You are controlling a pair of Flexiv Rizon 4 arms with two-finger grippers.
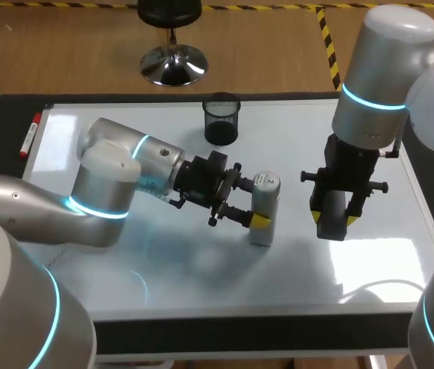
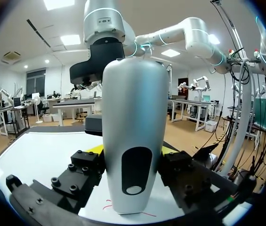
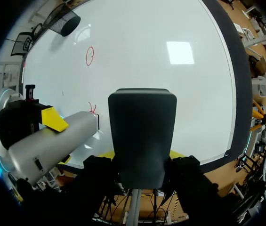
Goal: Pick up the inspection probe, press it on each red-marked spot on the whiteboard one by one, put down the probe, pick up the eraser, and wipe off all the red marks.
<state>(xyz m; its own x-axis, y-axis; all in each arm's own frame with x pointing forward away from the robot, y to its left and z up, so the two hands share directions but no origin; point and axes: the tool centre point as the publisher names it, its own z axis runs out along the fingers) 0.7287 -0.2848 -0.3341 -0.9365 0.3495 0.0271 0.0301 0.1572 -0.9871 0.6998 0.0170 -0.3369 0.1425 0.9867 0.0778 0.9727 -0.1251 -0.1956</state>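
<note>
The whiteboard point(image 1: 163, 284) fills the middle of the head view. Near the frame's centre, the left gripper point(image 1: 253, 204) has its fingers closed narrowly on the probe point(image 1: 266, 192), one on each side. The probe is a pale rounded cylinder with a dark oval window low on its side, and it stands upright with its base on a red mark point(image 2: 107, 205). Right of centre, the right gripper point(image 1: 333, 215) clamps the eraser point(image 3: 142, 136), a dark rounded block, over the board. A black mesh cup point(image 1: 221, 119) sits at upper centre. A red circle point(image 3: 89, 55) lies between the cup and the probe. A marker point(image 1: 28, 137) lies at the board's upper left edge.
</note>
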